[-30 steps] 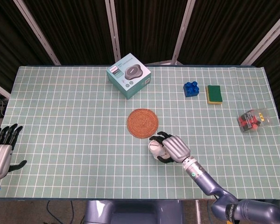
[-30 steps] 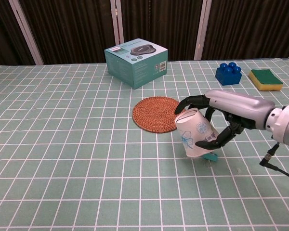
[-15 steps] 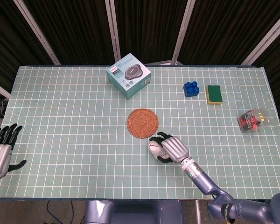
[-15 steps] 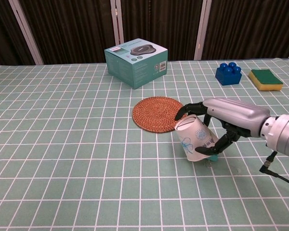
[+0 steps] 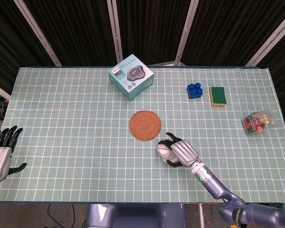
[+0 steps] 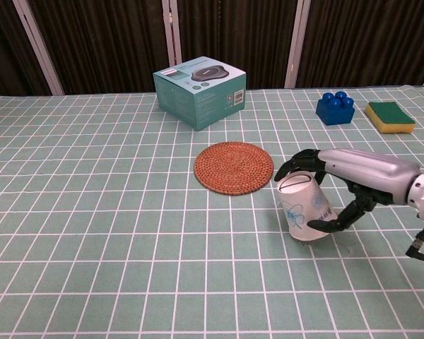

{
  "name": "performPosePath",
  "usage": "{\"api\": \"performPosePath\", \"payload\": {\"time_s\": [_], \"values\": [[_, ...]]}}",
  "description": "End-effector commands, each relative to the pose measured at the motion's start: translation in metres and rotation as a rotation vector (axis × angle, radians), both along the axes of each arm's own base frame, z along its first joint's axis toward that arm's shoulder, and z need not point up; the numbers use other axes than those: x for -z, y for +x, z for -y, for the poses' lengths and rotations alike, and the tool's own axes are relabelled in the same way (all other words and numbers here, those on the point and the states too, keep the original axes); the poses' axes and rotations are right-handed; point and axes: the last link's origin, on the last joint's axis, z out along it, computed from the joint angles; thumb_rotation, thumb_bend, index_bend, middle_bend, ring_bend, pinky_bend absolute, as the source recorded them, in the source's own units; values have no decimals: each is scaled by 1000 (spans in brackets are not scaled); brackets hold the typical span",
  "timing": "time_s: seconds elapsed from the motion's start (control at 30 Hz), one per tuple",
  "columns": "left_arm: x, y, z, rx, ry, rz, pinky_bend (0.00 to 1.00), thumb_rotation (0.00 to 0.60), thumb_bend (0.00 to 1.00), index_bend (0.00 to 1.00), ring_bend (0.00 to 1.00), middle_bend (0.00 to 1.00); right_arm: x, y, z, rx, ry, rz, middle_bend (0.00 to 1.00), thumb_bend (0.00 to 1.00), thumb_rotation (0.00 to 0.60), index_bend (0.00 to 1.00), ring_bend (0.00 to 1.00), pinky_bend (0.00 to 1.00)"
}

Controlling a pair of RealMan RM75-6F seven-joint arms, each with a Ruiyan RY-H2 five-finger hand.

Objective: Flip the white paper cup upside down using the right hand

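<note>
- Head view: right hand wraps the white paper cup just below-right of the woven coaster; left hand hangs empty, fingers spread, at the table's left edge.
- Chest view: cup stands inverted on the table, slightly tilted, fingers grasping it.

woven mat just left (flat), teal box beyond

Cup in right hand, right of mat; box behind.
</note>
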Motion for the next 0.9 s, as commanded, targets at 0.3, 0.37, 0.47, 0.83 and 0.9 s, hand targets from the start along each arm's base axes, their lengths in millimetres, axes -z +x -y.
{"api": "performPosePath", "payload": {"time_s": [0.3,0.37,0.47,0.83,0.9], "values": [[1,1,1,2,-1,-2,0,600,0,0,0,0,-9,-11,-14,-15,41,-11,109,213,600,109,0,207],[1,1,1,3,-1,-2,0,600,0,0,0,0,-11,-11,-17,-21,43,-10,105,212,600,107,0,206],[0,2,1,4,-1,0,0,600,0,0,0,0,-13,-12,-23,-19,50,-6,91,212,600,102,0,204],[-2,5,5,18,3,10,0,600,0,0,0,0,-25,-8,-36,-60,5,13,18,207,600,75,0,169],[-2,6,6,23,4,12,0,600,0,0,0,0,-31,-7,-38,-71,-13,17,16,207,600,73,0,165]]}}
